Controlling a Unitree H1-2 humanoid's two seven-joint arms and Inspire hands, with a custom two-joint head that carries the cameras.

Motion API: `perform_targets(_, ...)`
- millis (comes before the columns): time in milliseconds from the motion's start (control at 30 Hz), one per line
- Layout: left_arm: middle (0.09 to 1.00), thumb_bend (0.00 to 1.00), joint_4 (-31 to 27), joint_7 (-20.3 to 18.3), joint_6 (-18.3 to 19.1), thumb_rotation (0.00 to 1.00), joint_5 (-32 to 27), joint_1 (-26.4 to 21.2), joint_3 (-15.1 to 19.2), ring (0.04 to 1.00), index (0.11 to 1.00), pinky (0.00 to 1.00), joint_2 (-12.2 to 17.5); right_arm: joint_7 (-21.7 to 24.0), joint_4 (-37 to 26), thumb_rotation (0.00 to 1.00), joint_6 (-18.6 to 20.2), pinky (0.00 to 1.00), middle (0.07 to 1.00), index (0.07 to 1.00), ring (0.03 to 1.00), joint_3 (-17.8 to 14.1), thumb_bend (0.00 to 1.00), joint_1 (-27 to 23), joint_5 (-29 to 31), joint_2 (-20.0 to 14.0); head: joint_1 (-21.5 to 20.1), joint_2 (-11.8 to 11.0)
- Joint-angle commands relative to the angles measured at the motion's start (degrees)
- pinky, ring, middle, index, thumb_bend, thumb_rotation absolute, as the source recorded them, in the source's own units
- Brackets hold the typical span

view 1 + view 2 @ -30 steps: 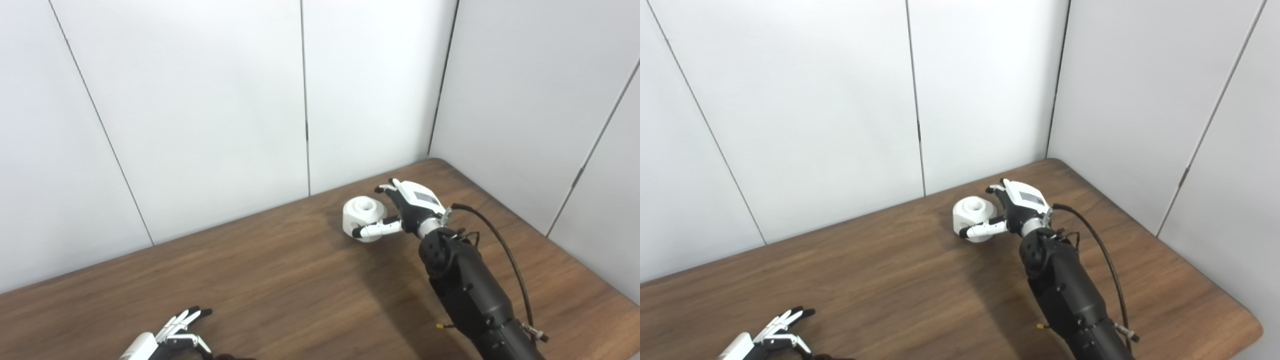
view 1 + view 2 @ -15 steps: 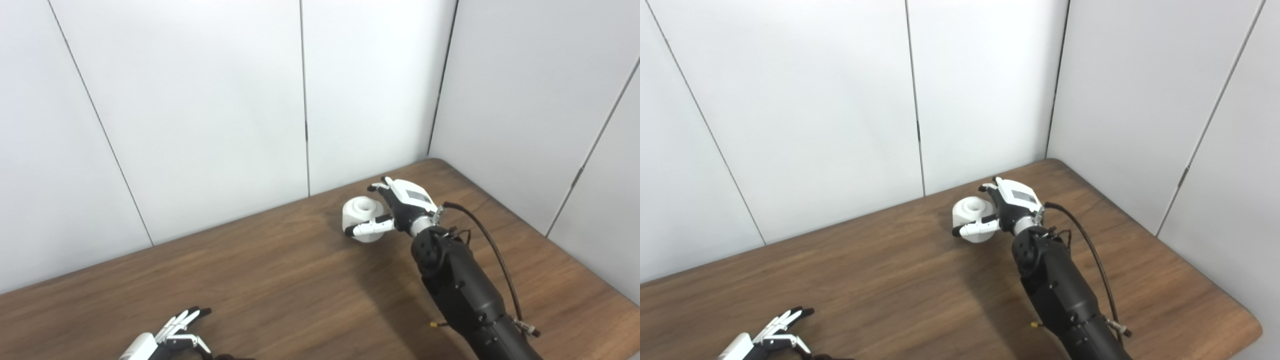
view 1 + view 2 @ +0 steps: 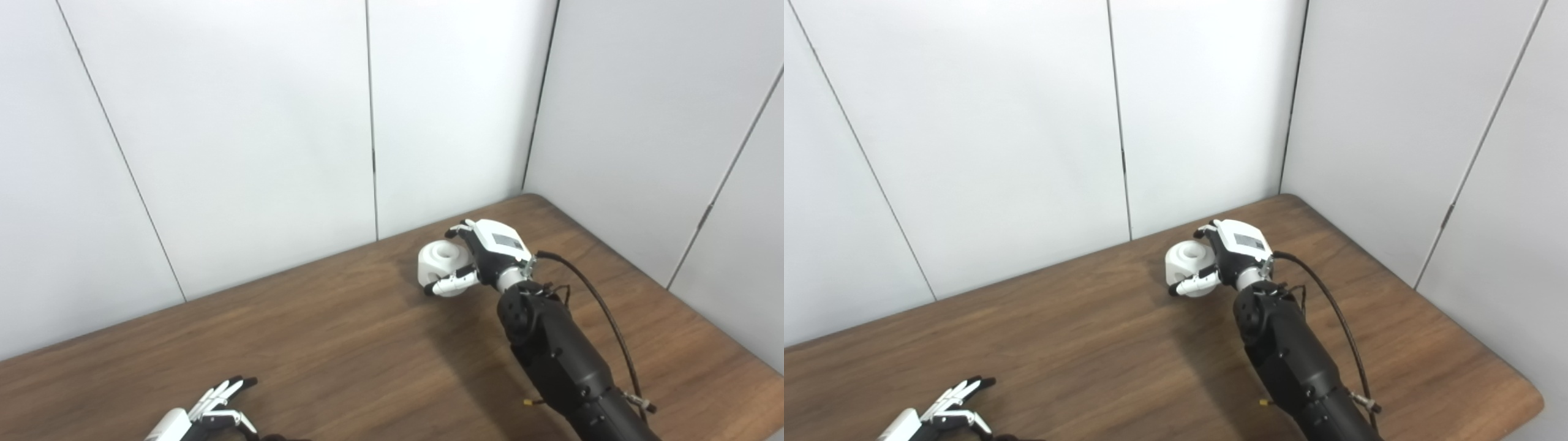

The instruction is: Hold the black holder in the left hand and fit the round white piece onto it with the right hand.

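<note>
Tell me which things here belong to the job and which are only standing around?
Belong to the job:
round white piece
right hand, closing around the piece
left hand, waiting, fingers apart

Only around:
table
wall panels

The black holder is not clearly visible.

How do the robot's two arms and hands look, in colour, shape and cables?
The right hand has a white back plate with a grey rectangular marking, a black palm, and white fingers with black tips. Its forearm is bulky matte black, with a dark cable looping alongside. The left hand, mostly cut off, shows white fingers with black tips.
</note>
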Motion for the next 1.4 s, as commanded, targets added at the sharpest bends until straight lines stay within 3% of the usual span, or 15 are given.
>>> perform_targets(0,0.96,0.52,5.5,-1.7,1.1,0.06,2.1,6.3,-2.2,1.0,0.481,1.0,3.1,-1.9,-0.6,0.46,0.2,0.78,0.941,0.811,0.883,-0.1,0.91,-2.9,-0.6,-2.0,0.0,0.1)
perform_targets(1000,0.96,0.52,4.8,-1.5,1.1,0.06,1.8,6.7,-2.6,1.0,0.481,1.0,3.9,-3.3,0.9,0.47,0.2,0.75,0.903,0.77,0.853,-0.2,0.88,-3.1,-1.0,-0.3,0.5,1.3)
perform_targets(1367,0.962,0.52,4.0,-1.0,1.1,0.06,1.8,7.1,-2.7,1.0,0.481,1.0,4.6,-12.8,5.4,0.39,0.2,0.71,0.824,0.664,0.791,-1.0,0.82,-4.3,-0.1,3.4,1.2,1.8)
